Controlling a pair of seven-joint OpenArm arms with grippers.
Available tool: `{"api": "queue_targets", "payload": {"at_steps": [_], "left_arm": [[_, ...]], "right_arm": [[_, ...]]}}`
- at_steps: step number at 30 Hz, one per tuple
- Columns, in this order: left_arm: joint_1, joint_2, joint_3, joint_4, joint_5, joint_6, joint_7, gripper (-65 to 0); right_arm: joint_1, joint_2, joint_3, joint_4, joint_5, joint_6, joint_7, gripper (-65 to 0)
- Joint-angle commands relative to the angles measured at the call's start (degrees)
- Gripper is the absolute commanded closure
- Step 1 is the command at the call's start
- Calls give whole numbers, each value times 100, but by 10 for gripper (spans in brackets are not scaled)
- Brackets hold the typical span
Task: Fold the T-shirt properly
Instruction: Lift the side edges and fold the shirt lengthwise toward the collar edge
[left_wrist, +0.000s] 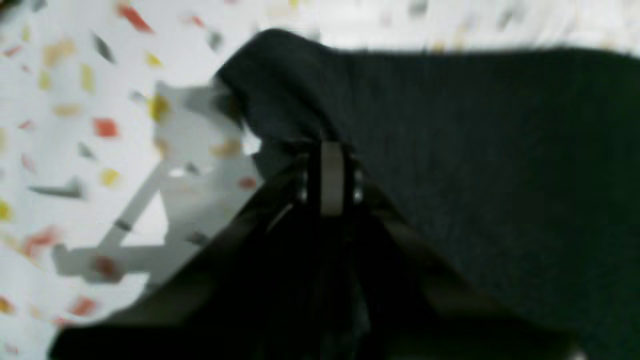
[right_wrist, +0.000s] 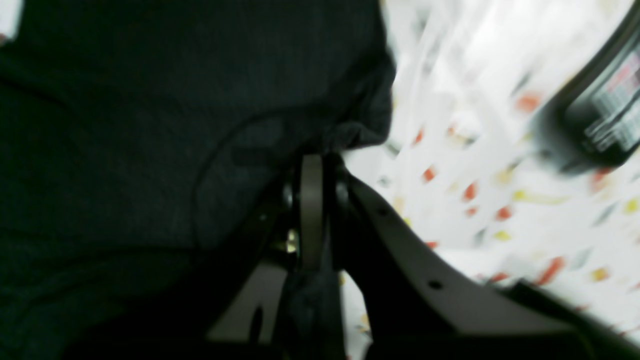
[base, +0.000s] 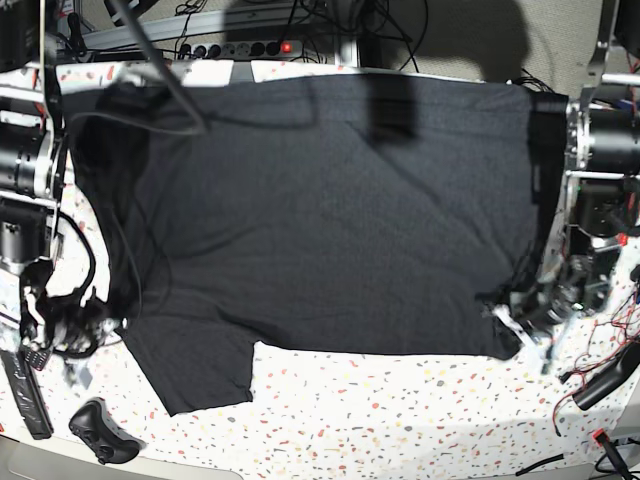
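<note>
Grippers (left_wrist: 330, 165) (right_wrist: 312, 170) each pinch an edge of T-shirt (base: 330, 210).

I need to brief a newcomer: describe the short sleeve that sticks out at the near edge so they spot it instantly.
Start from the speckled white table, which the spread black T-shirt covers almost from side to side. Follow the shirt's near edge toward the base view's left: the sleeve is the one square flap jutting from that otherwise straight edge.

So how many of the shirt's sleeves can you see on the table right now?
1. One sleeve of the T-shirt lies flat at the near edge of the base view, beside the right gripper. The other sleeve isn't visible; it may be bunched at the shirt's far-left corner in the base view.
</note>
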Motion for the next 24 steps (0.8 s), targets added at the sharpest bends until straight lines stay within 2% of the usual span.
{"api": "queue_targets", "payload": {"at_steps": [1, 7, 9, 12, 15, 18, 24], "left_arm": [[-136, -149, -15, 326, -138, -35, -111, 0], [815, -468, -105, 1932, -166, -66, 7, 0], [1163, -466, -387, 2369, -170, -63, 35, 0], [1665, -439, -1003, 2935, -197, -66, 35, 0], [2133, -442, -1611, 3447, -374, -98, 94, 0], [2529, -442, -1993, 3930, -535, -422, 146, 0], [3145, -444, -2118, 4776, -619, -433, 273, 0]], "right_arm": [[92, 120, 11, 214, 70, 22, 24, 0], [-855, 214, 20, 1458, 542, 17, 11, 0], [-1292, 212, 42, 1985, 640, -11, -2, 0], [-1971, 212, 197, 2863, 844, -271, 0, 0], [-2627, 210, 505, 3777, 944, -326, -2, 0], [-3182, 208, 883, 4642, 944, -326, -94, 0], [-4052, 208, 1696, 5674, 951, -328, -365, 0]]}}
